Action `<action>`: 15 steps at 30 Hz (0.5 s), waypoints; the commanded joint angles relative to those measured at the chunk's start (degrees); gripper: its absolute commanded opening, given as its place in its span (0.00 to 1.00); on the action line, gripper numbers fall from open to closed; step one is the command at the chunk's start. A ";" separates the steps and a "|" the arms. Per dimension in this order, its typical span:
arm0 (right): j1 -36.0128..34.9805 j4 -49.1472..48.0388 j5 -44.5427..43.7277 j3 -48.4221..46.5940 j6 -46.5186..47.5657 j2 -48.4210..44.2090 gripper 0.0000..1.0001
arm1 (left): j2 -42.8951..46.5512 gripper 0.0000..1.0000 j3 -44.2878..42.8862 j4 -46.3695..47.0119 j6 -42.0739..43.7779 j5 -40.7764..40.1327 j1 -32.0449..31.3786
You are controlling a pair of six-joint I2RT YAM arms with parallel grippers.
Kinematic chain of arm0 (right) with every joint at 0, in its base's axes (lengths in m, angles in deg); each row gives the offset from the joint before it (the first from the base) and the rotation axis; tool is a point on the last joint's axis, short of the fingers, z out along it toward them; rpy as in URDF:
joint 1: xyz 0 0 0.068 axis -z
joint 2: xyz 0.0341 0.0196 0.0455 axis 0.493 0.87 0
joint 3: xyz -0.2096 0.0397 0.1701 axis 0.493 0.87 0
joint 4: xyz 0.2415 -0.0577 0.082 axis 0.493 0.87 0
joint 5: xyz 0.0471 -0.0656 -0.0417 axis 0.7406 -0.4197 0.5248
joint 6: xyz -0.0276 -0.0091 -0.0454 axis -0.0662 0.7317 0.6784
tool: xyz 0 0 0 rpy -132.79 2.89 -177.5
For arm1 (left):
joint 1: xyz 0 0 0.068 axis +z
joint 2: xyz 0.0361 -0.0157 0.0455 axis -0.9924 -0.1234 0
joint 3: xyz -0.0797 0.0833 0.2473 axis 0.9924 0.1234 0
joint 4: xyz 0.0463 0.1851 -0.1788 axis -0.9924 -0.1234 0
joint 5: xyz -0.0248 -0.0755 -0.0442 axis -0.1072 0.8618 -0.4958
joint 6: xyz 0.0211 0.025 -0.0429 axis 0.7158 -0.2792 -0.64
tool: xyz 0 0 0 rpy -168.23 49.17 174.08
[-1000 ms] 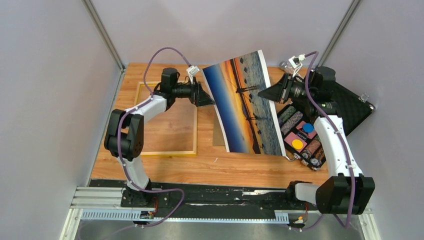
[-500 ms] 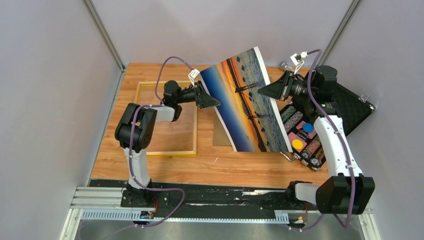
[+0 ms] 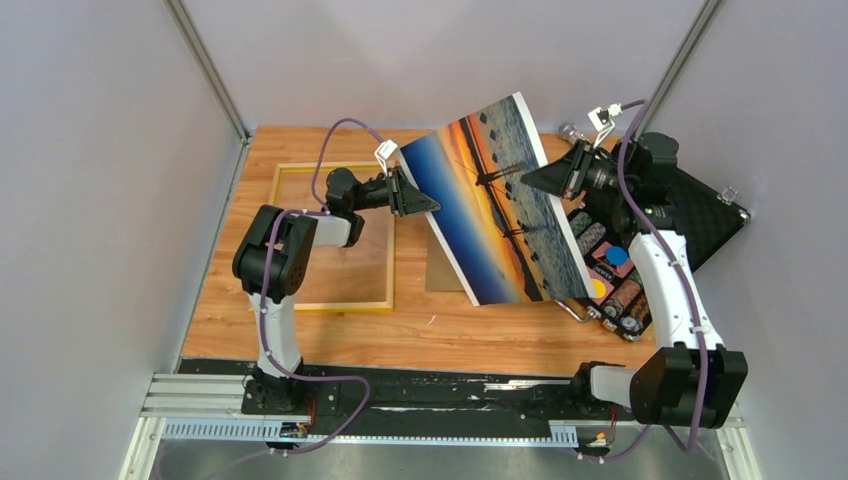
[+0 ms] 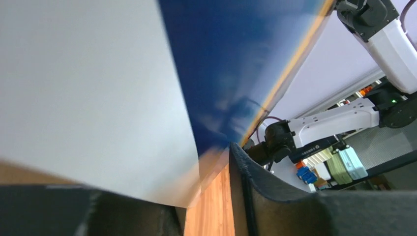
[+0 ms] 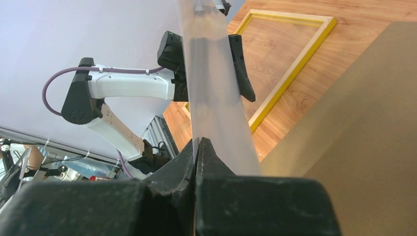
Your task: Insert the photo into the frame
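Black-fingered and closed tight, pinches the photo by its far right edge with the right hand. From the right wrist, shows the thin sheet edge-on between fingertips pressed together.

Brackets the opposite, deep-blue edge with the left hand, jaws part-way apart around the sheet's corner. From the left wrist, shows a sliver of wood grain between the paper and one dark finger, so makes out no firm pinch on that side.

Holds the print up off the desk, steeply tilted, with the orange sunset and blue water turned toward the overhead camera and the plain white back toward the left wrist. Spans the space between the two arms, above a plain brown board lying flat on the wood. Cannot tell whether the print's near edge touches the desk.

Finds the frame flat on the desk to the left, its thin yellow rails enclosing bare wood grain, partly under the left arm and apart from the print.

On the right, beneath the right arm, takes in an open black case with striped rolls, a blue disc and a yellow disc inside, its left side partly tucked behind the lifted print.
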 commanded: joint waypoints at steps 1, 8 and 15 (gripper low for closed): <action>0.99 -2.67 -1.04 0.74 -0.93 -0.12 0.00 | 3.09 0.36 0.10 1.43 -0.28 0.63 0.23; 1.50 -3.22 -2.06 1.95 -0.05 -0.14 0.00 | 4.73 0.15 0.32 -0.26 0.04 1.19 1.69; 1.44 -3.84 -2.98 4.68 1.57 0.68 0.13 | 10.01 0.00 -0.33 -12.41 7.80 1.60 2.45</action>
